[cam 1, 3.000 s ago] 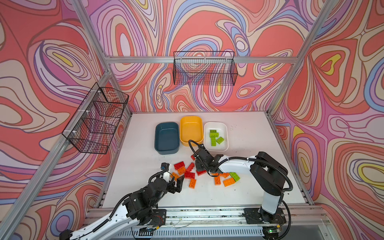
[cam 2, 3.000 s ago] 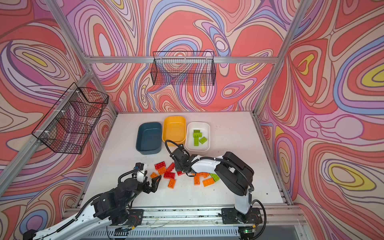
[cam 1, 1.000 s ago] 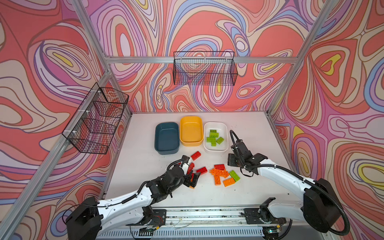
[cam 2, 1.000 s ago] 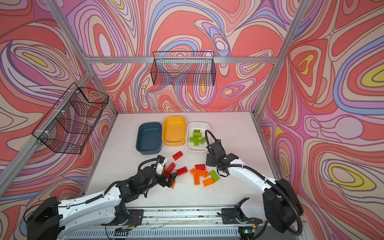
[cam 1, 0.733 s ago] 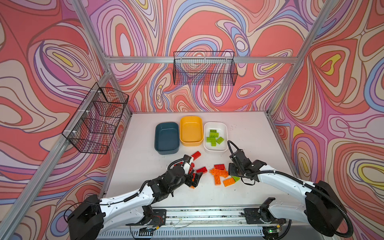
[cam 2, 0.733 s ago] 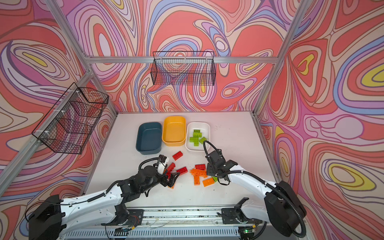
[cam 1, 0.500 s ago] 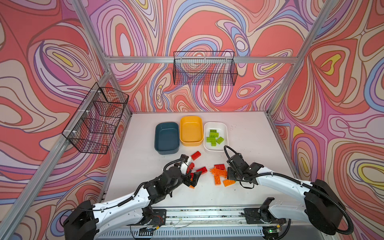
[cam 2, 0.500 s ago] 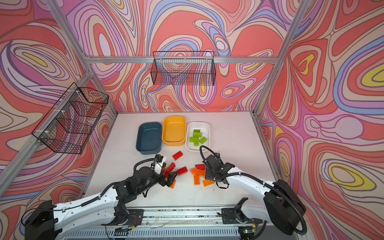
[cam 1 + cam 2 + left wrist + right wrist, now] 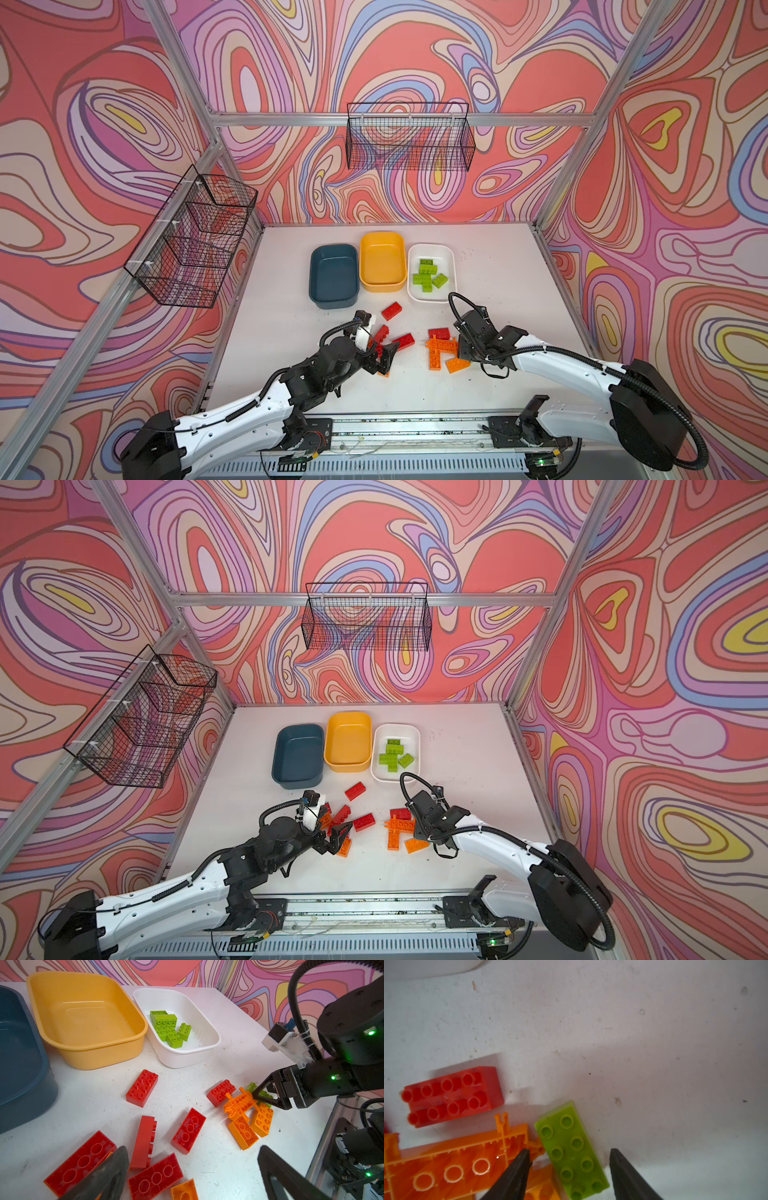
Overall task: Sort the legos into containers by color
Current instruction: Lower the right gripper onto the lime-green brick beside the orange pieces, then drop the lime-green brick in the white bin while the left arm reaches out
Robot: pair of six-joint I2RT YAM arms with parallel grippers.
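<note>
At 6 o'clock of the white tray (image 9: 442, 255), the right gripper (image 9: 569, 1150) straddles a green lego (image 9: 572, 1147), released and not touching it, while the left gripper (image 9: 192, 1148) hangs released above red legos (image 9: 143, 1142).

Trays: teal (image 9: 333, 274), yellow (image 9: 382, 259), white (image 9: 432, 250); row, 12 o'clock.
Reds (image 9: 392, 311), oranges (image 9: 441, 349): scattered, 6 o'clock.
Greens (image 9: 428, 276): in white; 1 loose green (image 9: 572, 1151), 3 o'clock of oranges.
</note>
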